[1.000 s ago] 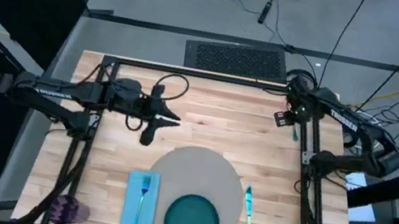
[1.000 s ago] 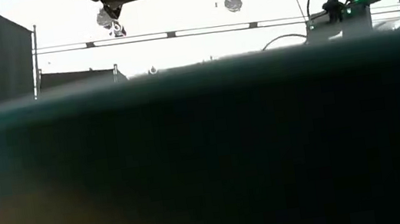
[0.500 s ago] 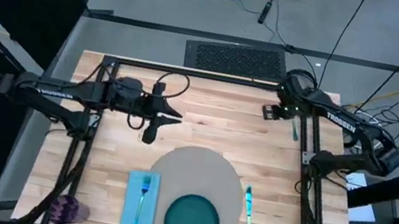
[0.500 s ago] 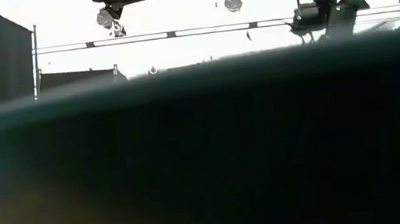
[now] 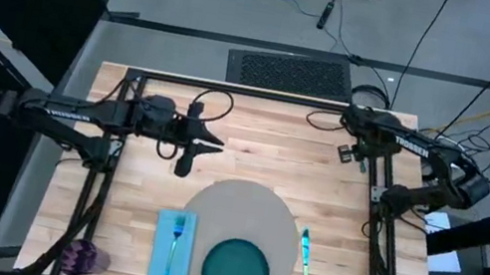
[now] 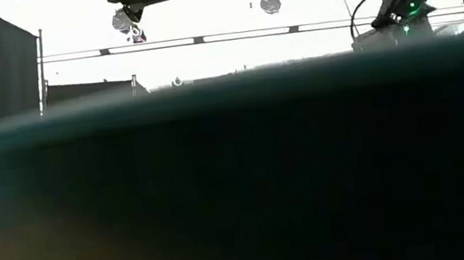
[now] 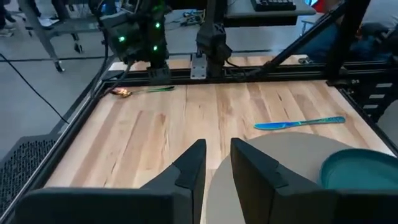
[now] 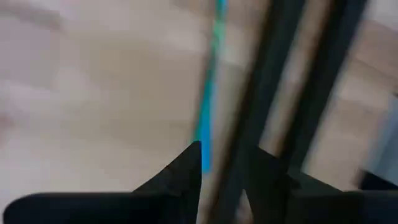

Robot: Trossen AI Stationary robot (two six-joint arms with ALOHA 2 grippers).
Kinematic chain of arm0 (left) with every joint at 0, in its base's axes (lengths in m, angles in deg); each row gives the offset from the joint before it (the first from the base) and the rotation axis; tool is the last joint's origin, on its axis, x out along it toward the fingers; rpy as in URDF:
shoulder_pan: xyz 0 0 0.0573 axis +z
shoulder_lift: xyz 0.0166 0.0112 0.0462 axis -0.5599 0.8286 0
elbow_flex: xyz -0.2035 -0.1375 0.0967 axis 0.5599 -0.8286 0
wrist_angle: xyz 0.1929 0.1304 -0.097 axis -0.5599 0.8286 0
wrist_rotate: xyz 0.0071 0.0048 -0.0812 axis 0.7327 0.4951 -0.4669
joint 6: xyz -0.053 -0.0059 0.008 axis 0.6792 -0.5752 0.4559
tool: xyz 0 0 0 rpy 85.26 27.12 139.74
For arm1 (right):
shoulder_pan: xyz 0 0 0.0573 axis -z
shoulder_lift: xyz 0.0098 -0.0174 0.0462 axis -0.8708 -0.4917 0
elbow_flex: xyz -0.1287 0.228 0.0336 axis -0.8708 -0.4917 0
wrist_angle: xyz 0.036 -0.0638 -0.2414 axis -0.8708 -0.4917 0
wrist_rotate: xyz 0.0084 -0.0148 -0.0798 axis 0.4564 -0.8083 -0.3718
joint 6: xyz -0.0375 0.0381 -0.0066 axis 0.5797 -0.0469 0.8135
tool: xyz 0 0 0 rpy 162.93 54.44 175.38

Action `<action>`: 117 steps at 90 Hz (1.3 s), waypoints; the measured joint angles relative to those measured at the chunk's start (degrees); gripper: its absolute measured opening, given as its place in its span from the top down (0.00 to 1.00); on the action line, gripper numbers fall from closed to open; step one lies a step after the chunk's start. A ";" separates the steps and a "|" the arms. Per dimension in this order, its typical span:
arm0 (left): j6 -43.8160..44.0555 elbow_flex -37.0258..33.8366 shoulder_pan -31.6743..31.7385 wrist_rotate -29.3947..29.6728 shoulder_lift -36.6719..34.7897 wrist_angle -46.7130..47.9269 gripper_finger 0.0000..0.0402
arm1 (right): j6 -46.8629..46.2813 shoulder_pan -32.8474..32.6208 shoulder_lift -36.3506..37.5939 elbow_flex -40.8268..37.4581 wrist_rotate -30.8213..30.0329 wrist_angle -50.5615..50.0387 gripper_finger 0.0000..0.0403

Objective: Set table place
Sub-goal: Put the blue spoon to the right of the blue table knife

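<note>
Right gripper (image 5: pixel 351 153) hangs at the table's (image 5: pixel 251 159) far right corner, fingers slightly apart around nothing, above a blue-handled utensil (image 8: pixel 208 99). Left gripper (image 5: pixel 182 162), narrowly parted and empty, waits beyond the mat (image 5: pixel 243 208).

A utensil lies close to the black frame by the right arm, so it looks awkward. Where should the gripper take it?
Take the utensil by the middle of its slim teal handle, coming straight down with the right gripper, fingers across it. It lies flat on the table, and the black frame beside it blocks a sideways approach. The left gripper waits mid-table.
</note>
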 joint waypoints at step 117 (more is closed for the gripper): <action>0.39 0.00 -0.04 -0.22 0.00 0.07 0.85 | 1.85 7.47 -4.66 -7.65 4.27 19.71 0.99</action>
